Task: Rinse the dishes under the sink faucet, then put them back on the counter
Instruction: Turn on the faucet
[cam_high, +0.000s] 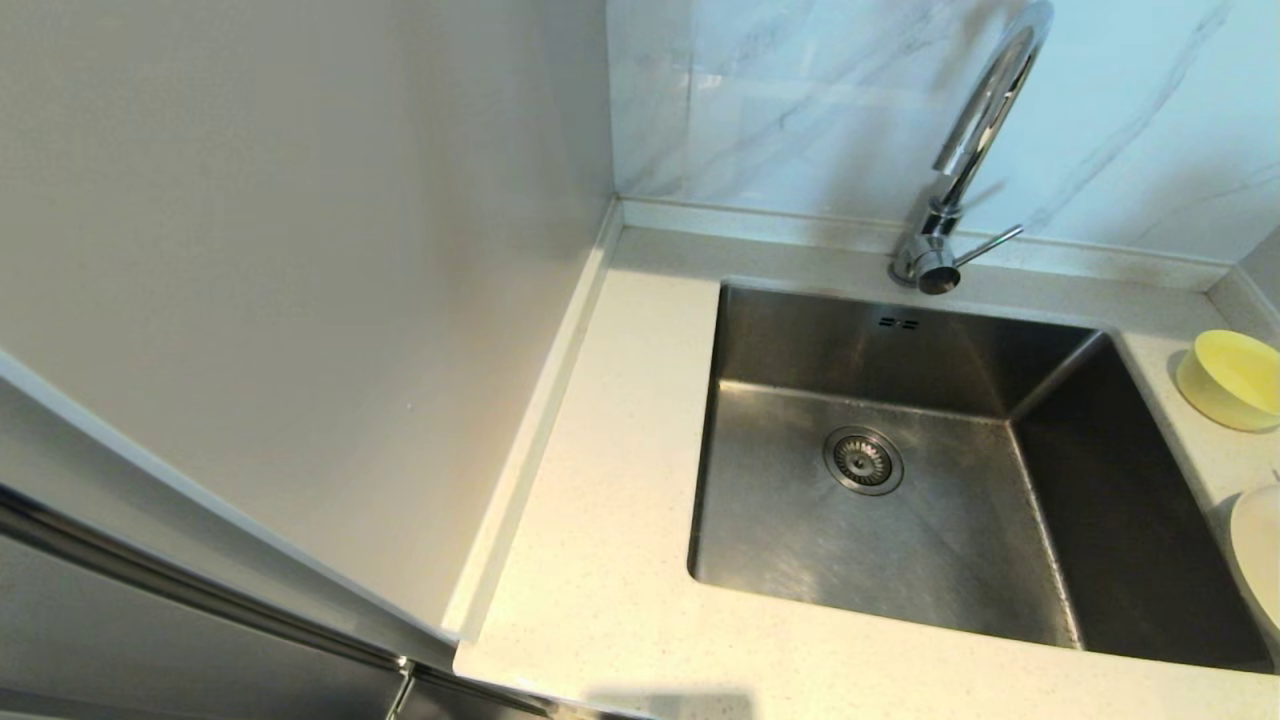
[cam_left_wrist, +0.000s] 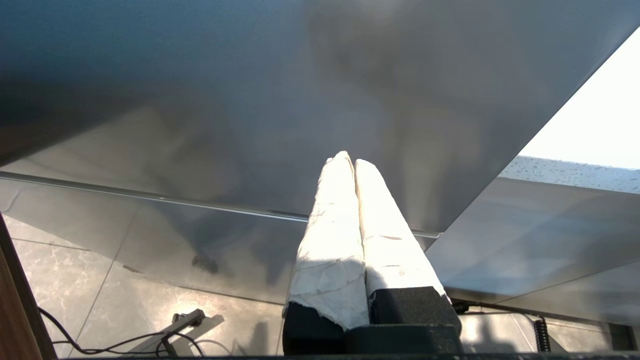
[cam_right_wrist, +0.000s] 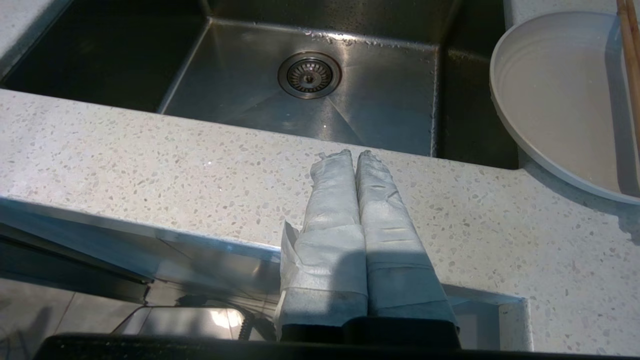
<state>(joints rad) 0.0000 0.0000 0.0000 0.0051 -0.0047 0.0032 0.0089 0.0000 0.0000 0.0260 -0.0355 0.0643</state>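
Sink (cam_high: 960, 560) set in speckled worktop (cam_high: 610, 520), basin bare, strainer drain (cam_high: 863, 460) at floor centre. Chrome gooseneck faucet (cam_high: 975, 130) at worktop's back edge behind sink, side lever (cam_high: 990, 243) out. Pale yellow bowl (cam_high: 1232, 378) on worktop right of sink, toward back edge. White plate (cam_right_wrist: 560, 95) nearer front edge, rim overhanging sink's right edge. Right gripper (cam_right_wrist: 356, 156) fingers pressed together, holding nothing, over worktop's front edge. Left gripper (cam_left_wrist: 350, 161) fingers pressed together, low beside grey cabinet panel (cam_left_wrist: 250, 100).

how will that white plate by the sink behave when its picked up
The white plate looks rigid and probably breakable. Its smooth, shallow rim may slip in a pincer. It overhangs the sink edge, so a nudge could tip it in.
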